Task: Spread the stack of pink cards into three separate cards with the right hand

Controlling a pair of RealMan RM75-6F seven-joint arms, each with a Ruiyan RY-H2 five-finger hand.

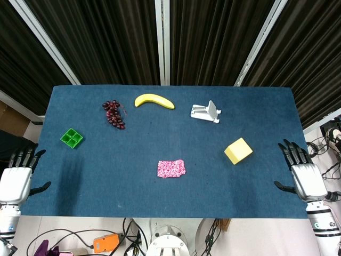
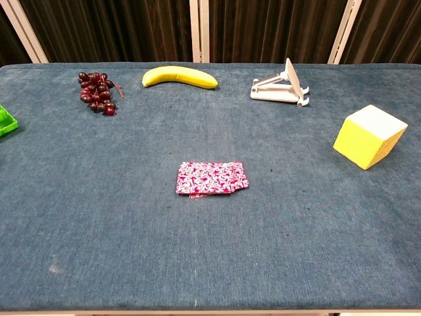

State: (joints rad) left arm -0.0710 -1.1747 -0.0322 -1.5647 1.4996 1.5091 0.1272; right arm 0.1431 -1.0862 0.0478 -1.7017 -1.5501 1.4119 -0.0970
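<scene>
The stack of pink cards (image 1: 171,168) lies at table (image 1: 133,154) centre; right hand (image 1: 301,169) at 3 o'clock and left hand (image 1: 19,173) at 9 o'clock, fingers apart, empty.

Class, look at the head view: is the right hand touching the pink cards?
No. The right hand hovers at the table's right edge, well apart from the pink cards near the middle.

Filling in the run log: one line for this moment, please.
phase: not started | pink cards: stacked, untouched | right hand: open, table's right edge | left hand: open, left edge
</scene>
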